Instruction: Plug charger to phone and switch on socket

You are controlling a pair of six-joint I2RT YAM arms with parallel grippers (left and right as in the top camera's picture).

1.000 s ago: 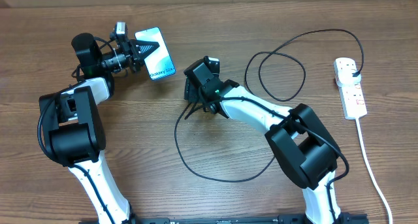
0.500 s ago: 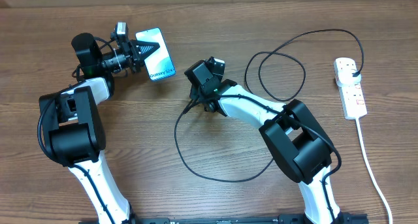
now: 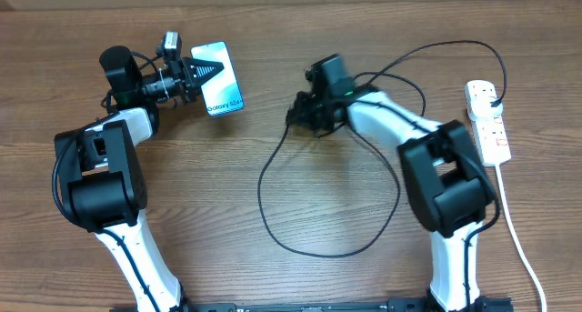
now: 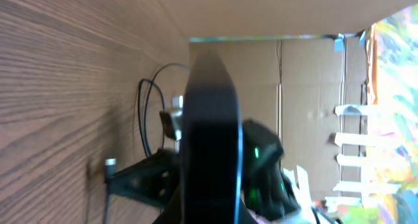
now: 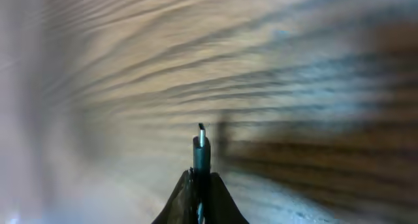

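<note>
The phone (image 3: 222,80), with its light-blue screen up, is held at the back left, and my left gripper (image 3: 207,70) is shut on its left long side. In the left wrist view the phone (image 4: 210,132) shows edge-on as a dark slab between the jaws. My right gripper (image 3: 298,113) is near the table's middle, shut on the charger's connector tip (image 5: 200,144), which sticks out past the fingers (image 5: 185,192). The black charger cable (image 3: 273,221) loops over the table to a plug in the white socket (image 3: 487,123) at the right.
The socket's thick white cord (image 3: 518,239) runs down the right side to the front edge. A cardboard wall (image 4: 313,80) stands behind the table. The charger cable forms a second loop (image 3: 400,85) behind the right arm.
My right gripper closed on the connector end and moved right and back with it. The front cable loop was dragged to the right. The left arm and phone stayed put.
</note>
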